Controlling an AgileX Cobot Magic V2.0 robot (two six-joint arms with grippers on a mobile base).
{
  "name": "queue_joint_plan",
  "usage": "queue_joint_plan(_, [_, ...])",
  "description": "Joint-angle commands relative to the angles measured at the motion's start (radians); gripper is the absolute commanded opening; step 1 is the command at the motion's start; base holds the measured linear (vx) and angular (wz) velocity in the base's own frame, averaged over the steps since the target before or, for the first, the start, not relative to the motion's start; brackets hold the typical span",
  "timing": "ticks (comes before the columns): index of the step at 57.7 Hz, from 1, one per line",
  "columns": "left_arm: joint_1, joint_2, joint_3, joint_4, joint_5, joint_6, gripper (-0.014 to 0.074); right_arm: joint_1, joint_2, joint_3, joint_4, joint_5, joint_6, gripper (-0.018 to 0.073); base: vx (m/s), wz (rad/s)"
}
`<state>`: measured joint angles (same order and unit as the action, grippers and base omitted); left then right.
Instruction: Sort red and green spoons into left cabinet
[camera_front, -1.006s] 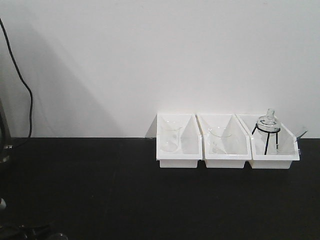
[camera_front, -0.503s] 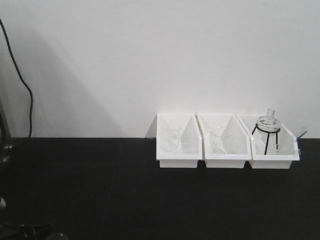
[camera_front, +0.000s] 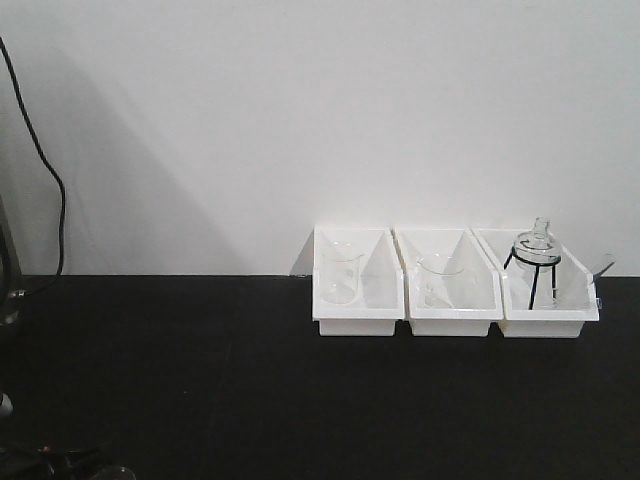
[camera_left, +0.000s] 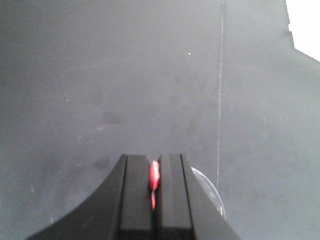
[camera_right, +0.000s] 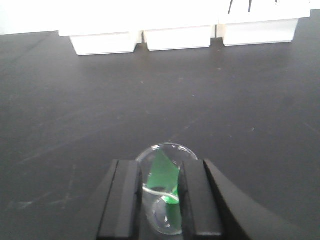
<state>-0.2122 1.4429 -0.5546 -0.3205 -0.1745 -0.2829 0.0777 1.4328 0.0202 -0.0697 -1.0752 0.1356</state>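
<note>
In the left wrist view my left gripper (camera_left: 155, 159) is shut on the red spoon (camera_left: 154, 176), a thin red strip pinched between the black fingers. A glass rim (camera_left: 212, 192) shows beside its right finger. In the right wrist view my right gripper (camera_right: 161, 164) has its fingers partly open in front of a small clear glass beaker (camera_right: 162, 152). The green spoon (camera_right: 164, 172) stands inside that beaker and looks broad through the glass. The left cabinet is out of view.
Three white bins (camera_front: 358, 322) stand in a row against the back wall on the black tabletop (camera_front: 250, 380), with glass beakers and a flask on a black tripod (camera_front: 535, 262) in them. A black cable (camera_front: 55, 200) hangs at the left. The bins also line the top edge (camera_right: 175, 37).
The dark arm parts and the glass rim in the front view's bottom-left corner have stayed where they were. The bins have not moved.
</note>
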Motion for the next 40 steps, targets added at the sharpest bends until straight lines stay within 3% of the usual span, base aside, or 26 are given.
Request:
queue_joint_plan(1, [-0.006, -0.029, -0.029, 0.023, -0.075, 0.001, -0.0006, 0.000, 0.026, 0.017, 0.023, -0.118, 0.001, 0.0281, 0.00, 0.00])
queue_joint_plan(12, [-0.006, -0.029, -0.029, 0.037, -0.077, 0.001, -0.0006, 0.000, 0.094, 0.017, 0.018, -0.269, 0.013, 0.0281, 0.00, 0.00])
queue_joint_plan(40, [-0.006, -0.029, -0.029, 0.038, -0.076, 0.006, -0.0006, 0.000, 0.157, 0.017, 0.029, -0.267, 0.015, 0.0281, 0.00, 0.00])
